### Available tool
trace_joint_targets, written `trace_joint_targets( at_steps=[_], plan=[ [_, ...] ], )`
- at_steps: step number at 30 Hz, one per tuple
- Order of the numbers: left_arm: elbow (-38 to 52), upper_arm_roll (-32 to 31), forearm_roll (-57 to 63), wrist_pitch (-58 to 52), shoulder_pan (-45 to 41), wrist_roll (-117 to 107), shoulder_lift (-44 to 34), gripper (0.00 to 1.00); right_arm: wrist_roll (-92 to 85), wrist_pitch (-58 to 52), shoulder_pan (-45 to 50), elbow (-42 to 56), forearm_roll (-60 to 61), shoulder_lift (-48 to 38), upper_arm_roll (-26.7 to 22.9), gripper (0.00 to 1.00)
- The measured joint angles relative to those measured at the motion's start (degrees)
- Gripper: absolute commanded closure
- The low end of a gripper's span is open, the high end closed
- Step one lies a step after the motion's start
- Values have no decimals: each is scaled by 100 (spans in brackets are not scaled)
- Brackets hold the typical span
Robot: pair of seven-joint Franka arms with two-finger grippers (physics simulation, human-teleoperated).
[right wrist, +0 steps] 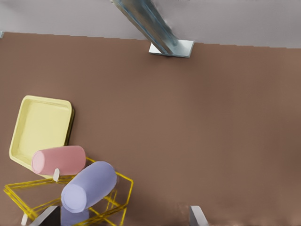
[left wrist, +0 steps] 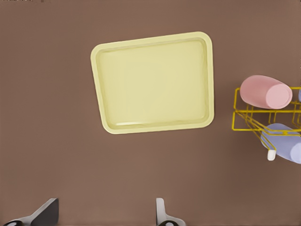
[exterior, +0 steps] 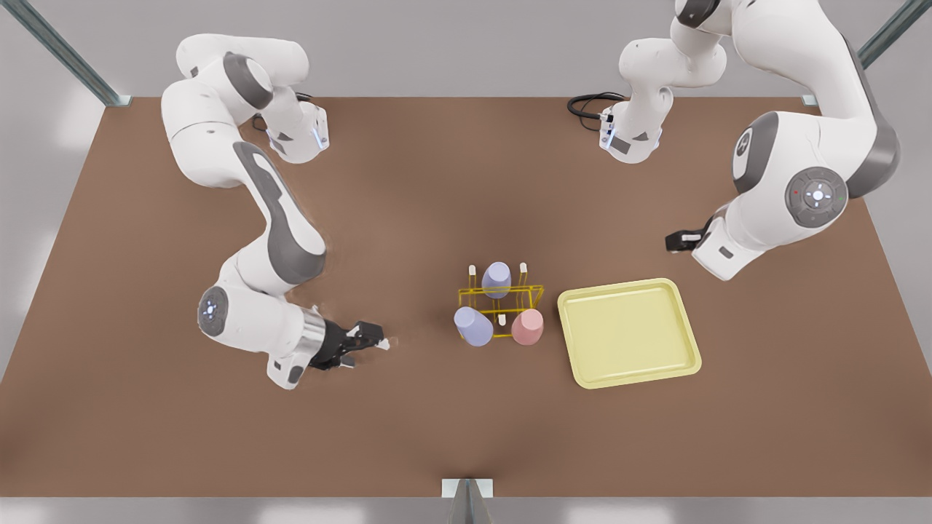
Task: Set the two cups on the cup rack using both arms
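The yellow wire cup rack (exterior: 501,300) stands at mid-table with three cups tipped over its pegs. A pink cup (exterior: 527,327) and a lavender cup (exterior: 473,326) sit at its front corners, and another lavender cup (exterior: 496,279) at the back. My right gripper (exterior: 371,338) is low over the table on the front view's left, pointing at the rack, open and empty. Its wrist view shows the pink cup (right wrist: 59,160) and the lavender cup (right wrist: 89,186) close by. My left gripper (exterior: 676,241) hangs behind the tray, open (left wrist: 103,219), apart from the pink cup (left wrist: 265,92) and the rack (left wrist: 247,117).
A flat pale-yellow tray (exterior: 628,332) lies just to the front view's right of the rack. A metal post (exterior: 467,489) stands at the table's front edge. A black cable (exterior: 588,108) loops near one arm's base at the back.
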Motion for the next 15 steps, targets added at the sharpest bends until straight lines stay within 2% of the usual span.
trace_joint_targets(
  at_steps=[3,5,7,9,12,15],
  plan=[
    [-2,-10,-3,-7,-3,109,-1,0,11,-761,-351,-6,-1820,-356,-173,0],
    [-6,-12,-4,-11,-1,173,3,0,16,-1306,-413,5,-2224,-968,-191,0],
    [-4,-7,0,-13,22,230,7,0,21,-1776,-388,-220,-2306,-1627,-374,0],
    [-7,-4,-3,-15,36,282,8,0,38,-2069,-413,-894,-2208,-2265,-582,0],
    [-22,-44,-91,-40,20,349,9,0,76,-2277,-423,-1502,-2038,-2832,-832,0],
    [-6,-91,-194,-57,46,405,-6,0,103,-2426,-443,-1615,-1887,-3165,-1039,0]
  ],
)
